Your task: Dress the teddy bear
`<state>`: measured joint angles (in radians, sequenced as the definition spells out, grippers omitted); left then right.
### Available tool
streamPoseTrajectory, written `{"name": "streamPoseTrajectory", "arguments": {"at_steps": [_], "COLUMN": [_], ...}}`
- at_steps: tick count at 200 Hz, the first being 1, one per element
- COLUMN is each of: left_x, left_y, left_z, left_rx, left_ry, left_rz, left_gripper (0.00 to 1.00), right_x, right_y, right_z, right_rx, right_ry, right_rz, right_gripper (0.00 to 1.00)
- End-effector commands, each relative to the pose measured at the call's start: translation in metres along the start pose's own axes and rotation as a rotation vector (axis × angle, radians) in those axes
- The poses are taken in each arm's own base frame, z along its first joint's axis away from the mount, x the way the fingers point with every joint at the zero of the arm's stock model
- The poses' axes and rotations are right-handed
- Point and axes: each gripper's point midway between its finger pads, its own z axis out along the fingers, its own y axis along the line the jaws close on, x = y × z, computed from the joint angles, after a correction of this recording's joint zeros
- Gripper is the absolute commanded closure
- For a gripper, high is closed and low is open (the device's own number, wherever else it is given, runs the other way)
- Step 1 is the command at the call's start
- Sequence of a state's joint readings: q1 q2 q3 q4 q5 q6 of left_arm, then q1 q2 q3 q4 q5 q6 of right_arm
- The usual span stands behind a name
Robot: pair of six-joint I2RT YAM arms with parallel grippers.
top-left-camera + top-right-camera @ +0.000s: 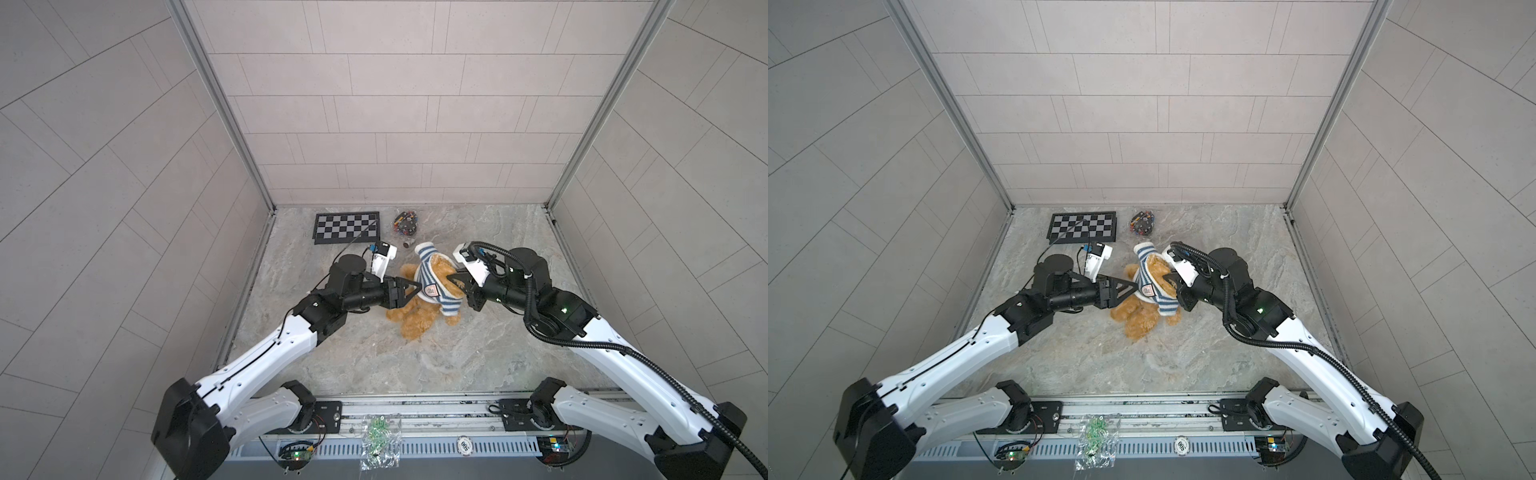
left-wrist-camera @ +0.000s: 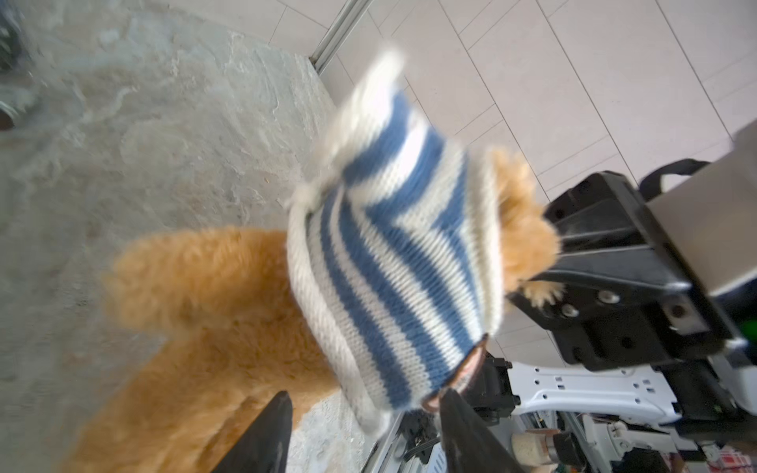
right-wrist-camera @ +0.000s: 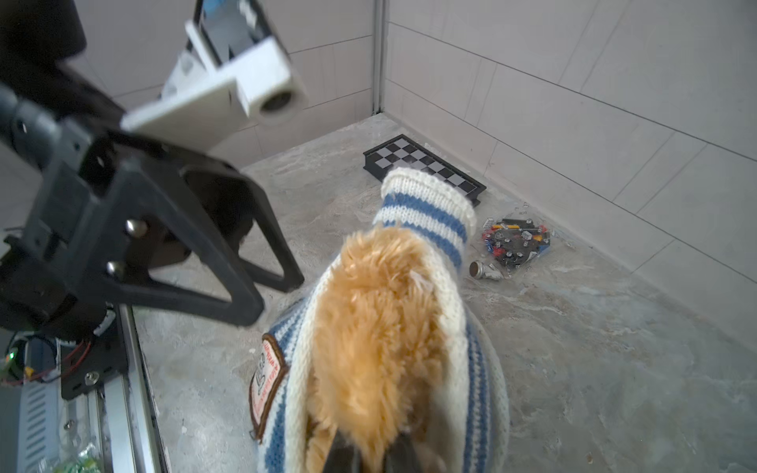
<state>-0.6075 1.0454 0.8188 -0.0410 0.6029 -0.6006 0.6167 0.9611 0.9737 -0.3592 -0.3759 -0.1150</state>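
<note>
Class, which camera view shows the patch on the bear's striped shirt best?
The right wrist view: the patch is large and close, its border clear. Both top views show it small; the left wrist view catches only its edge.

teddy bear [image 1: 415,322] 1 | striped shirt [image 1: 432,274] 1 | checkerboard [image 1: 347,227] 1 | brick bag [image 1: 406,222] 1

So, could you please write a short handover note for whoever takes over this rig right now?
Left gripper: open, beside the hem of the striped sweater, gripping nothing.
Right gripper: shut on the teddy bear, pinching fur that pokes out of a sweater opening.
Done: the sweater covers the bear's upper body; its bare legs rest on the table.
Left: one sleeve stands empty, so the arms probably need threading, then the hem pulling down.
</note>
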Motion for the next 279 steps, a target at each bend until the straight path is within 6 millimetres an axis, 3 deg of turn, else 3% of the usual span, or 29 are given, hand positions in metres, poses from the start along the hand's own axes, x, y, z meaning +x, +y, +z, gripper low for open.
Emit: {"name": "streamPoseTrajectory", "arguments": {"at_steps": [1,46,69,91,112,232,279], "left_x": [-0.006,-0.026,-0.028,-0.026,-0.025,-0.008,-0.006], "left_y": [-0.014,-0.023,-0.020,-0.016,-0.015,0.000,0.001], "left_z": [-0.025,-0.038,-0.031,-0.025,-0.022,-0.007,-0.004], "left_rx": [0.031,0.003,0.004,0.013,0.026,-0.024,-0.031], "left_ry": [0.030,0.041,0.061,0.069,0.065,0.099,0.093], "left_rz": [0.047,0.109,0.099,0.077,0.059,0.038,0.034], "left_gripper": [0.31,0.27,0.33,0.47,0.54,0.50,0.86], "right_x": [-0.012,-0.010,-0.010,-0.009,-0.007,-0.010,-0.009], "right_y": [0.018,0.037,0.039,0.039,0.040,0.046,0.047], "right_z": [-0.012,-0.014,-0.012,-0.010,-0.006,-0.006,-0.005], "right_rx": [-0.049,-0.067,-0.068,-0.064,-0.069,-0.063,-0.056], "right_ry": [-0.053,-0.050,-0.038,-0.026,-0.018,-0.042,-0.038], "right_rz": [-0.267,-0.499,-0.542,-0.554,-0.597,-0.642,-0.652], "right_gripper": [1.00,1.00,1.00,1.00,1.00,1.00,1.00]}}
